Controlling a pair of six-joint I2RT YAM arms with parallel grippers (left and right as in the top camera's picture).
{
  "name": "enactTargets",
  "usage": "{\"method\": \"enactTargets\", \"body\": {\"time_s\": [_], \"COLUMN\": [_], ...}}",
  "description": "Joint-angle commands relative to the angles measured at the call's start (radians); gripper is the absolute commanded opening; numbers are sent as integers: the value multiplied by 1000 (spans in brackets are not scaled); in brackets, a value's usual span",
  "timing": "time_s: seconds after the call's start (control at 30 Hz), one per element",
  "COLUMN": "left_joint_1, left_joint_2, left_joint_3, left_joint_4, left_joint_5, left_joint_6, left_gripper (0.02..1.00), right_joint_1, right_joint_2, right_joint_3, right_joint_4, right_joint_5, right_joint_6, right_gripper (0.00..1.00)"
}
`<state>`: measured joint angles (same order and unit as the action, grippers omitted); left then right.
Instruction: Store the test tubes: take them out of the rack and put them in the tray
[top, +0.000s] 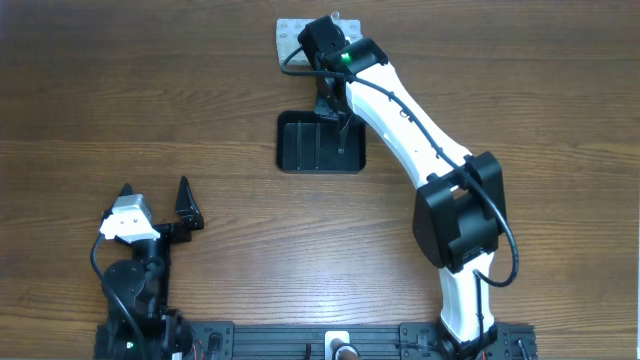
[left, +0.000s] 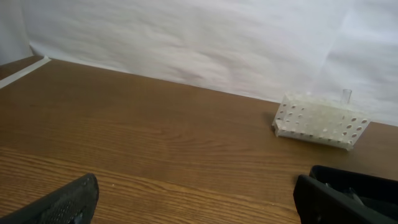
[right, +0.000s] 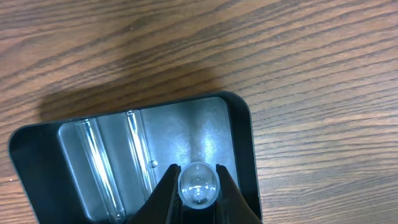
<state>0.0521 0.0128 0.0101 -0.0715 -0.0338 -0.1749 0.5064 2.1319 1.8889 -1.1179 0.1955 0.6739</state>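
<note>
- Clamping an upright test tube (right: 198, 184) between its jaws, the right gripper (right: 198, 179) hangs over the black tray (right: 242, 143).
- Two tubes (right: 93, 165) lie inside the tray.
- Well apart from the white rack (top: 290, 38), the left gripper (top: 155, 190) rests wide open.

Counts: four test tubes, one rack, one tray, two grippers.
Two tubes lay in the tray (right: 246, 134), the first tube (right: 94, 165) and the second tube (right: 139, 152). A third tube (right: 198, 185) sat between the fingers of the right gripper (right: 198, 169), and a fourth tube (left: 347, 95) stood in the rack (left: 320, 119). The left gripper (top: 155, 190) brought the grippers to two. Rack and tray were one each.
</note>
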Motion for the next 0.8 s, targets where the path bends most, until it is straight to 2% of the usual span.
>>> {"method": "enactTargets", "body": {"time_s": [0.03,0.8], "left_joint_1": [4,4], "left_joint_2": [-8,-8], "left_joint_3": [-4,-4], "left_joint_4": [0,0], "left_joint_5": [-8,-8], "left_joint_6": [14,14], "left_gripper": [998,998], "right_joint_1": [3,25], "right_joint_2": [40,128], "right_joint_3": [5,5], "right_joint_4": [3,27], "right_joint_5": [-16,-23], "right_joint_6": [10,10], "right_gripper": [51,51]}}
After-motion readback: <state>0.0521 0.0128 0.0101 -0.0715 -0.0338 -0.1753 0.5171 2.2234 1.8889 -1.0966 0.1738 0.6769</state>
